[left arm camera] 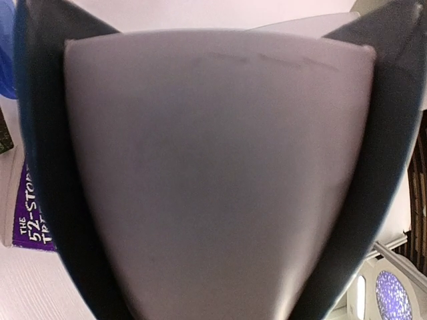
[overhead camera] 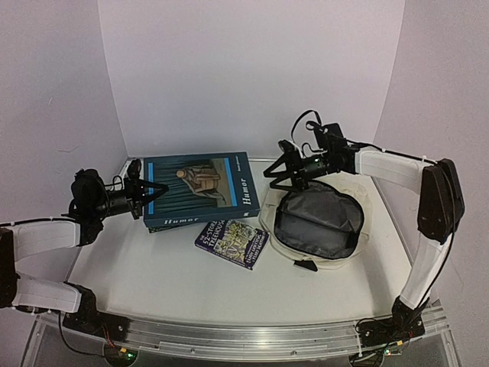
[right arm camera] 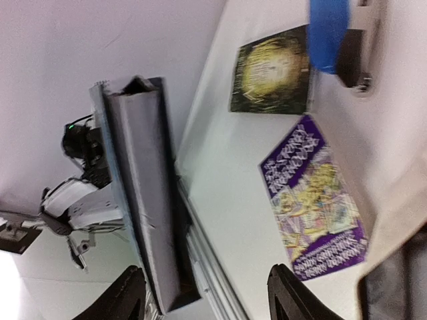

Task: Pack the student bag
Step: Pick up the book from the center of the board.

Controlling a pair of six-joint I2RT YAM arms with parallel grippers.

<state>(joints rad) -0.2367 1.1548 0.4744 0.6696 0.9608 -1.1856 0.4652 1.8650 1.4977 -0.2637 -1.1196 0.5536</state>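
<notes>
The student bag (overhead camera: 321, 222) lies open at the right of the table, cream with dark grey lining; its edge shows in the right wrist view (right arm camera: 393, 207). My left gripper (overhead camera: 147, 191) is shut on the left edge of a large blue hardback titled "Humor" (overhead camera: 200, 187) and holds it above the table. Its grey page edge fills the left wrist view (left arm camera: 213, 173). My right gripper (overhead camera: 275, 174) is open and empty between the book's right edge and the bag's far rim. In the right wrist view (right arm camera: 210, 297) the book shows edge-on (right arm camera: 140, 193).
A purple paperback (overhead camera: 231, 243) lies flat in front of the raised book; it also shows in the right wrist view (right arm camera: 317, 193). A dark book with a yellow-green cover (right arm camera: 270, 70) lies on the table farther left. A blurred blue object (right arm camera: 327, 33) sits beyond it.
</notes>
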